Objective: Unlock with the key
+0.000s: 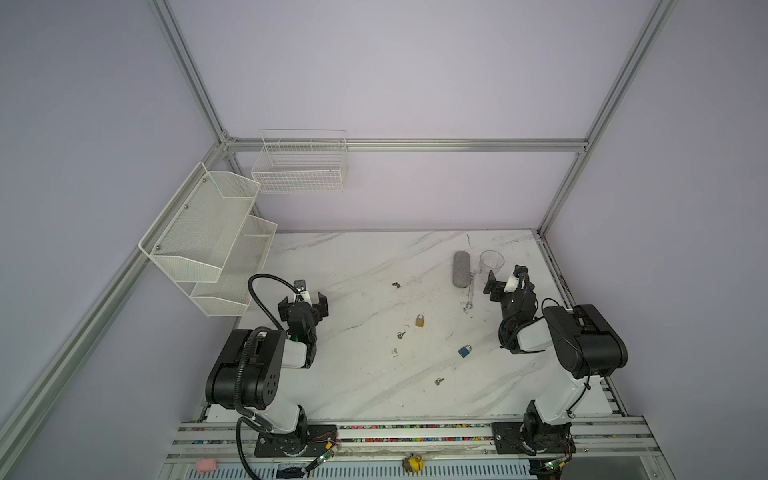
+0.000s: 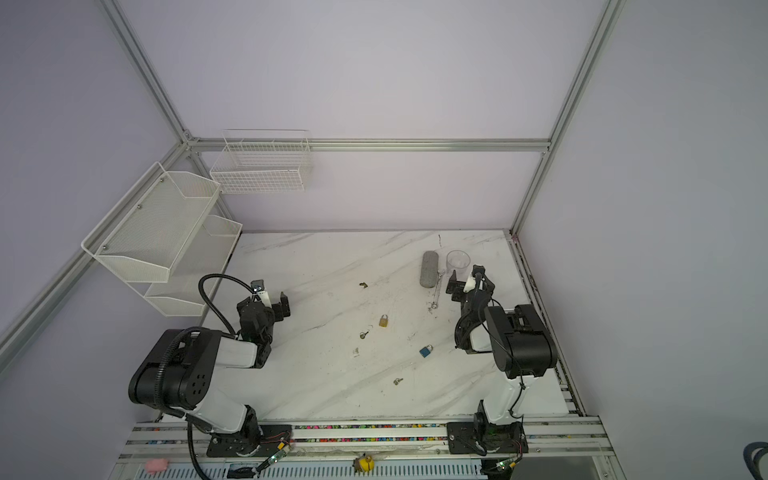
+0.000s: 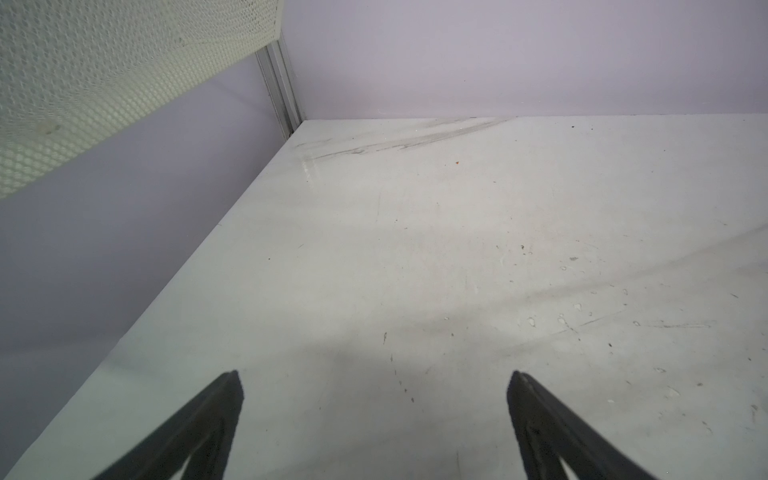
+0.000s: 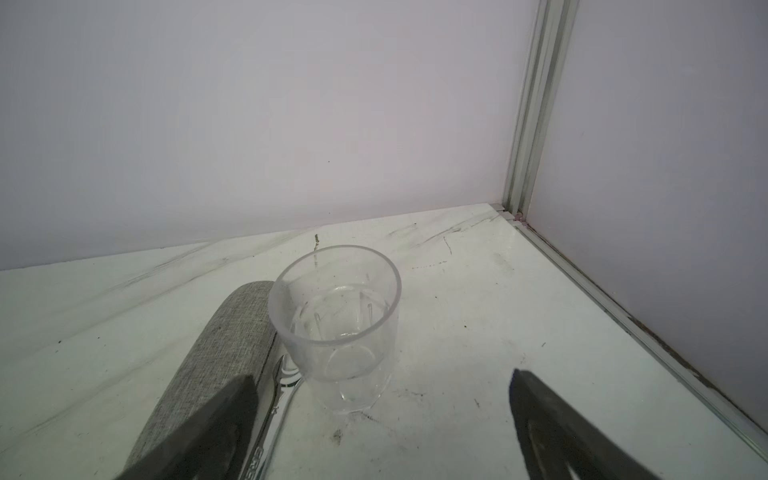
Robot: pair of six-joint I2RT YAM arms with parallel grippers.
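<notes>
Marble table (image 1: pixel 353 270) w/ 2 padlocks (image 1: pixel 419 321) (image 1: pixel 464 351) (brass, blue), 3 keys (image 1: pixel 400 335) (image 1: pixel 439 381) (image 1: pixel 396 285); L gripper (image 3: pixel 376 374), R gripper (image 4: pixel 383 375) fingers apart.

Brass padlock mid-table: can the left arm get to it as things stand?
Probably yes. The left gripper is open and empty, and only bare table lies between it and the brass padlock. A small key lies close beside the padlock, apart from it, so approach carefully.

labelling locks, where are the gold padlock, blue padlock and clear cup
gold padlock (image 1: pixel 419 322), a top view, on its body
blue padlock (image 1: pixel 464 352), a top view, on its body
clear cup (image 4: pixel 337 357), right wrist view, on its front wall
</notes>
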